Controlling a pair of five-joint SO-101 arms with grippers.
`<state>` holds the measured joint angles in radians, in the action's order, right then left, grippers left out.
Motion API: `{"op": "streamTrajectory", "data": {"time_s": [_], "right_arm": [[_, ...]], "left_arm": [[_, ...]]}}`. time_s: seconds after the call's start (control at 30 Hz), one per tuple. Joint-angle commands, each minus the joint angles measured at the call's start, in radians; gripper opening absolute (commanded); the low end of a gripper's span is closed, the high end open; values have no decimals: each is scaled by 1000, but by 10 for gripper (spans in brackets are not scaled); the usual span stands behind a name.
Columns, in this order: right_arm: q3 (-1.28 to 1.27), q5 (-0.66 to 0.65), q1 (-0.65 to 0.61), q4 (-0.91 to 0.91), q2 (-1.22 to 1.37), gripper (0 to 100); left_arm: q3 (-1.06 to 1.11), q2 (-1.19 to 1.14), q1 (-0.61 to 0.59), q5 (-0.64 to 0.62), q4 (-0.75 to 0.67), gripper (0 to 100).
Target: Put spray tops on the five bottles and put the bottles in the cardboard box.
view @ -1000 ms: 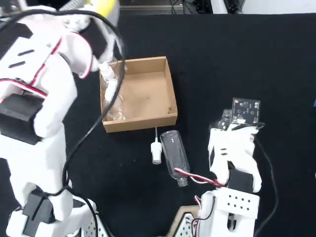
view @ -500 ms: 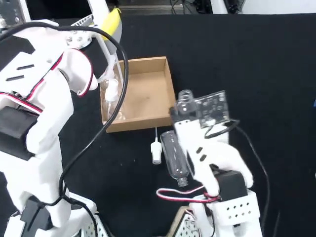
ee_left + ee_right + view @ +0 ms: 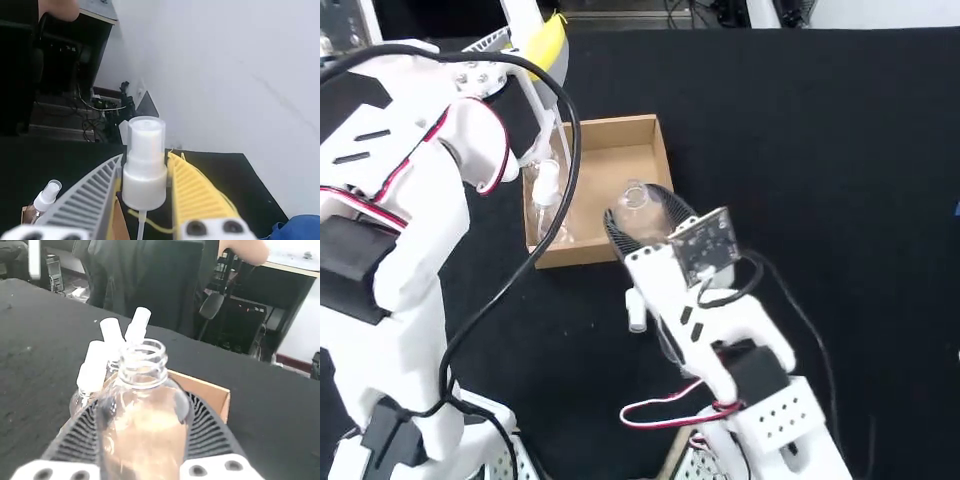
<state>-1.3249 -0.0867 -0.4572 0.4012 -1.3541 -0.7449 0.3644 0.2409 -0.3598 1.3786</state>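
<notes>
My left gripper (image 3: pixel 145 172) is shut on a white spray top (image 3: pixel 145 150), held high with its thin dip tube hanging down; from above it sits beyond the box's far left corner (image 3: pixel 535 40). My right gripper (image 3: pixel 144 415) is shut on an upright clear bottle (image 3: pixel 144 360) with an open neck, held over the front right part of the cardboard box (image 3: pixel 620 165). From above, the bottle (image 3: pixel 638 198) stands between the black fingers. Three capped bottles (image 3: pixel 110 335) stand in the box's left side (image 3: pixel 545 200).
A loose spray top (image 3: pixel 637 310) lies on the black table just in front of the box, beside my right arm. The large left arm (image 3: pixel 390 230) fills the table's left side. Open black tabletop lies to the right (image 3: pixel 860 200).
My right arm has swung left from the table's right side, carrying the open bottle over the box's front right. The left gripper sank slightly early on, then held still.
</notes>
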Motion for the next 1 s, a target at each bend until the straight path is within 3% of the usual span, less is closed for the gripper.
{"op": "streamTrajectory", "data": {"time_s": [0.0,0.3,0.5,0.8,0.97], "right_arm": [[-56,6,-15,-160,-30,11],[-74,6,-15,-169,-30,11],[-74,6,-15,-135,-30,11],[-91,6,-15,-140,-30,11],[-91,6,-15,-141,-30,11]], "left_arm": [[27,17,12,-2,-57,30],[341,31,51,-2,-318,30],[404,80,125,0,-338,30],[410,201,127,0,-330,30],[519,206,134,0,-436,30]]}}
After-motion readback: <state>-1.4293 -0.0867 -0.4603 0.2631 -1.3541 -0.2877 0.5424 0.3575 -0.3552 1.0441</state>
